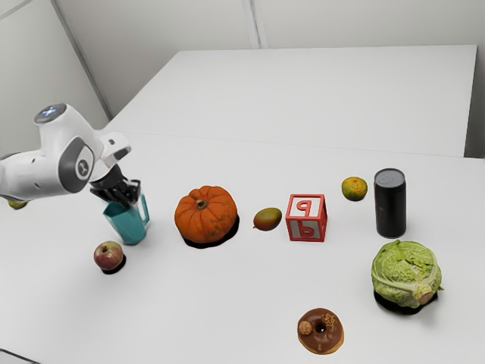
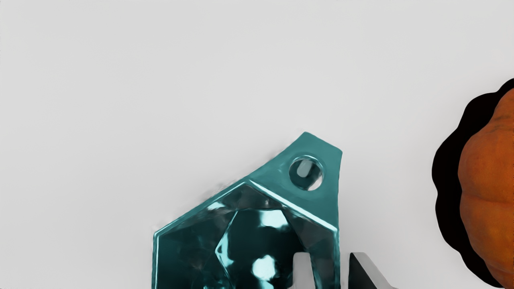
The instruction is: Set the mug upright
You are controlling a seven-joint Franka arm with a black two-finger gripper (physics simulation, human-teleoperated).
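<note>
The end effector point(image 1: 126, 202) is at the teal faceted mug point(image 1: 130, 225), low over its mouth at the exterior view's left. Its two fingers stand apart with a wall of the mug between them: in the wrist view one finger point(image 2: 302, 271) overlaps the mouth on the inner side of the rim, and the other finger point(image 2: 361, 273) is just outside the wall. A narrow strip of pale bench point(image 1: 227, 303) shows between the outer finger and the wall, and the inner finger is also apart from the rim in that view, so the end effector is open and has no grasp on the mug. Whether either finger brushes the mug lower down, I cannot tell.

The mug is on the bench between the red apple point(image 1: 108, 255) and the orange pumpkin point(image 1: 206, 214), nearer the apple. Its six-sided mouth faces up toward the end effector, and its narrower base is down; a slight lean is hard to judge. The handle point(image 2: 281, 172), with a round hole through it, is on the side toward the pumpkin in the exterior view.

Past the pumpkin, toward the exterior view's right, are a mango point(image 1: 267, 219), a red-and-white letter block point(image 1: 306, 218), a greenish-orange tangerine point(image 1: 354, 189), a black can point(image 1: 390, 205), a green cabbage point(image 1: 405, 273) and a chocolate donut point(image 1: 320, 331).
</note>
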